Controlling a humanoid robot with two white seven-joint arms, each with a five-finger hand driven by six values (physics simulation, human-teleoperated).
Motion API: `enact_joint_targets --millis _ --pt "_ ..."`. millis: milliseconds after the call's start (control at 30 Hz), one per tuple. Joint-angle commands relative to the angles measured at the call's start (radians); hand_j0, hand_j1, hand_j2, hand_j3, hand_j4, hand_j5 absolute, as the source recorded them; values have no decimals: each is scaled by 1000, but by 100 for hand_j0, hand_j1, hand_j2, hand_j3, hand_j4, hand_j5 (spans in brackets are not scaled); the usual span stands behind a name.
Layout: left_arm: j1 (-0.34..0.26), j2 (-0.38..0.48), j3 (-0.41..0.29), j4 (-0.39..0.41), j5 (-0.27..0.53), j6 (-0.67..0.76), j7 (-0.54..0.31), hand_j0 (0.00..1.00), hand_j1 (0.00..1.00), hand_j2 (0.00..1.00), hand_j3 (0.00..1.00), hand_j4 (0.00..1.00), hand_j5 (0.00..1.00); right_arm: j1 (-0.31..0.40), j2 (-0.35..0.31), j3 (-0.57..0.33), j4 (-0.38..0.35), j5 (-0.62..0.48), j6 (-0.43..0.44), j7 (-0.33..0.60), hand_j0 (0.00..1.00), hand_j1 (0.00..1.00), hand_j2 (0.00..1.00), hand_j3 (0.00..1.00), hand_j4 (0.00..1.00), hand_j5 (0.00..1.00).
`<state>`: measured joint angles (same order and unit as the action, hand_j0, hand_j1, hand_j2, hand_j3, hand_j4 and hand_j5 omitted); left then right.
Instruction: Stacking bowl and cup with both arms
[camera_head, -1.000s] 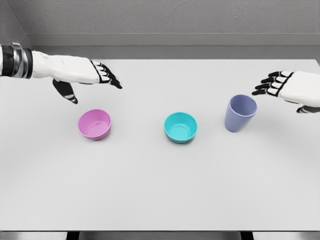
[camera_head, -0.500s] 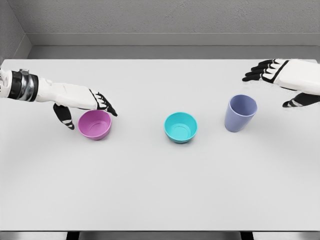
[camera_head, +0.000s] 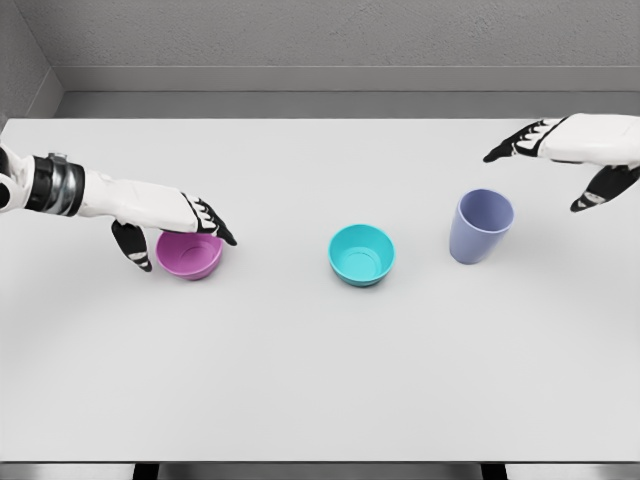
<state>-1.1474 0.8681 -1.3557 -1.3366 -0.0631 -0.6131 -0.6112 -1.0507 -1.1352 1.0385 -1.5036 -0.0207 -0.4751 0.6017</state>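
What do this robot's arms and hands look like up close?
Both arms are smooth white shells. The left arm has a banded silver-and-black wrist cuff. Each hand, left hand and right hand, has a white back and five black fingers with white markings.

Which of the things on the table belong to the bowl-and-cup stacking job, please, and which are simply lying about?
Part of the job:
- pink bowl, with the left hand over it
- teal bowl
- lavender cup, upright, with the right hand open above and beyond it

Lying about:
- nothing loose; only the white table that carries them
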Motion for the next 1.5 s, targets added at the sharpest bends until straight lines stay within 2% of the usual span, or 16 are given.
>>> enact_joint_targets --millis 0,100,467,533,1300,1467 --pt "0 -6 4 14 -6 2 0 100 100 100 100 100 100 -3 8 44 26 -76 7 9 100 100 100 100 100 100" --pt "2 -11 4 22 -20 2 0 100 100 100 100 100 100 -23 57 75 71 -119 6 9 100 100 100 100 100 100" --pt "6 -24 6 25 -37 2 0 100 100 100 100 100 100 -23 71 98 75 -142 -4 9 100 100 100 100 100 100" --pt "8 -38 6 39 -38 2 0 100 100 100 100 100 100 -22 92 106 77 -143 0 9 100 100 100 100 100 100" --pt "26 -64 7 57 -52 2 0 100 100 100 100 100 100 -11 95 104 108 -140 -16 9 100 100 100 100 100 100" --pt "28 -63 7 57 -57 2 0 94 94 94 94 94 94 -11 95 103 108 -140 -16 9 100 100 100 100 100 100"
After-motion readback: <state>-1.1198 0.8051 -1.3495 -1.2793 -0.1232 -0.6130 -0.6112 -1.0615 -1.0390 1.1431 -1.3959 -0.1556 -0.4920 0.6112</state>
